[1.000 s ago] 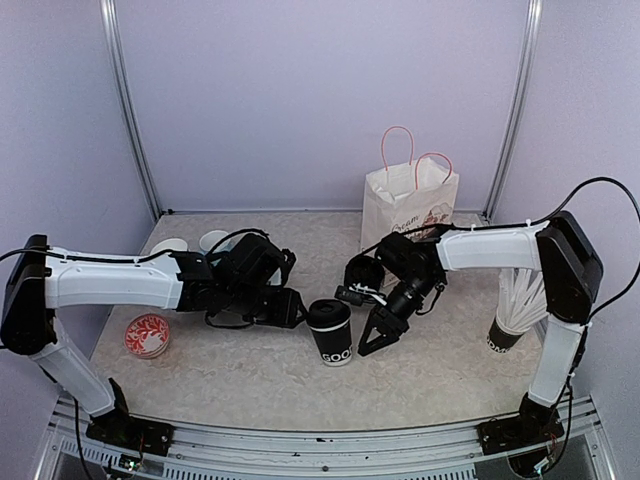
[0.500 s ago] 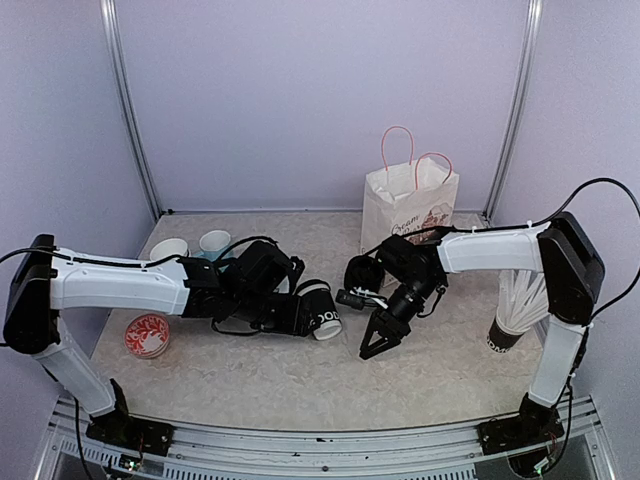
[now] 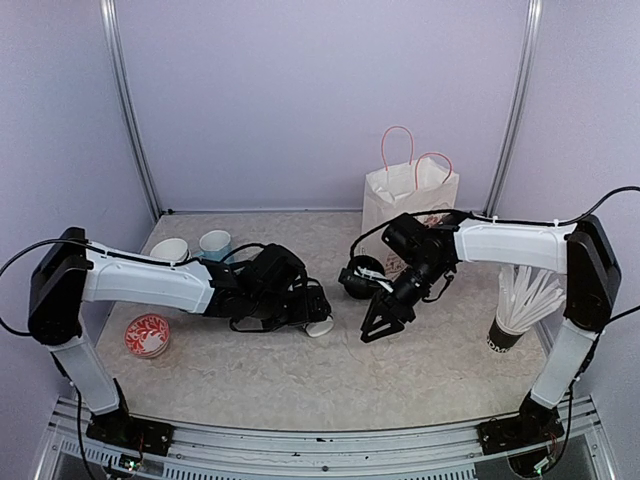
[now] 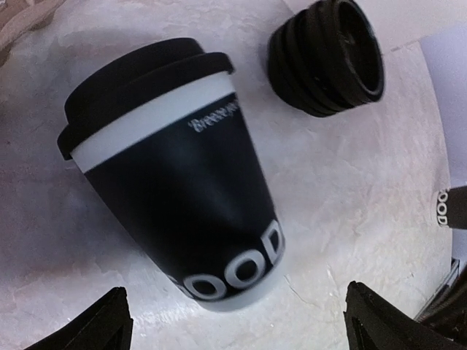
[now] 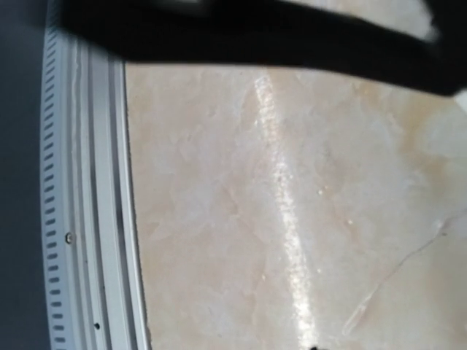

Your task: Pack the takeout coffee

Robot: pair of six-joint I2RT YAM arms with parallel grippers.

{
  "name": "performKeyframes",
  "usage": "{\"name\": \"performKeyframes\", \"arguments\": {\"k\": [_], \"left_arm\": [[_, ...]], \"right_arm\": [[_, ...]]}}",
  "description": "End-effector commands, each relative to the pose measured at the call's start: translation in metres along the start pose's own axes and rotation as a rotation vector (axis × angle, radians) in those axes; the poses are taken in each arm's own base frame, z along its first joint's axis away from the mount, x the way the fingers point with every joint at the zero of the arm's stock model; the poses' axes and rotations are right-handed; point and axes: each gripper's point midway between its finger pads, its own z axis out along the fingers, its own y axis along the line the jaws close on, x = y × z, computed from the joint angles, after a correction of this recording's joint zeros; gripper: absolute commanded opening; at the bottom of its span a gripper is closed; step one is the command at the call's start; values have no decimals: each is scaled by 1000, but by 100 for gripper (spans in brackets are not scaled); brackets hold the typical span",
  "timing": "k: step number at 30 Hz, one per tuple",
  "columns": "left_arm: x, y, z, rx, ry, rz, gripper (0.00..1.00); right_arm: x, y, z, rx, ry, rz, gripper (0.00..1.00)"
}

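One takeout coffee cup [image 4: 175, 182], black with a black lid and white lettering, lies on its side on the table. Its base points at my left gripper [image 4: 244, 328] and its lid points away. That gripper is open, with a fingertip [image 4: 109, 321] on either side of the base and not touching it. In the top view only the cup's white base [image 3: 321, 325] shows past the left gripper [image 3: 308, 312]. My right gripper [image 3: 378, 322] hangs open over bare table to the right of the cup, holding nothing. No second lidded cup shows.
A stack of black lids [image 3: 355, 278] lies just behind the cup, also seen in the left wrist view [image 4: 325, 55]. A white paper bag [image 3: 408, 205] stands at the back. A black cup with white inserts [image 3: 515, 315] is at the right; a blue mug [image 3: 215, 240], a white cup [image 3: 170, 247] and a red dish [image 3: 148, 335] are at the left.
The cup stood upright a second ago; the left gripper tipped it onto its side, then opened wide and let go. The right gripper drew back slightly.
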Motion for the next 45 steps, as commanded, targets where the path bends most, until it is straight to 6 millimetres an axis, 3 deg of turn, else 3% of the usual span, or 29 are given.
{"name": "performKeyframes", "arguments": {"k": [1,7,13,20,26,29,34,37,40,45], "left_arm": [[-15,13,21,-30,-23,-93,99],[-13,26,45,-27,18,-144,99],[-9,25,64,3,59,-127,90],[-4,28,64,4,65,-47,79],[-1,23,40,56,28,149,74],[-2,6,22,145,-49,302,74],[19,-32,-19,349,-192,601,73],[30,-53,-45,422,-284,756,74],[40,-68,-62,465,-348,861,75],[49,-79,-69,499,-356,910,76]], "right_arm": [[-7,2,-17,34,-36,-30,43],[-7,1,-20,41,-52,-39,43],[-8,0,-20,35,-59,-36,44],[-12,-3,-22,34,-60,-30,43],[-36,-10,-50,86,-111,-61,43],[-51,-14,-69,114,-151,-88,43],[-73,-10,-97,125,-231,-165,50],[-78,2,-101,90,-264,-218,62],[-79,13,-101,30,-282,-222,67],[-76,34,-97,-109,-312,-207,76]]}}
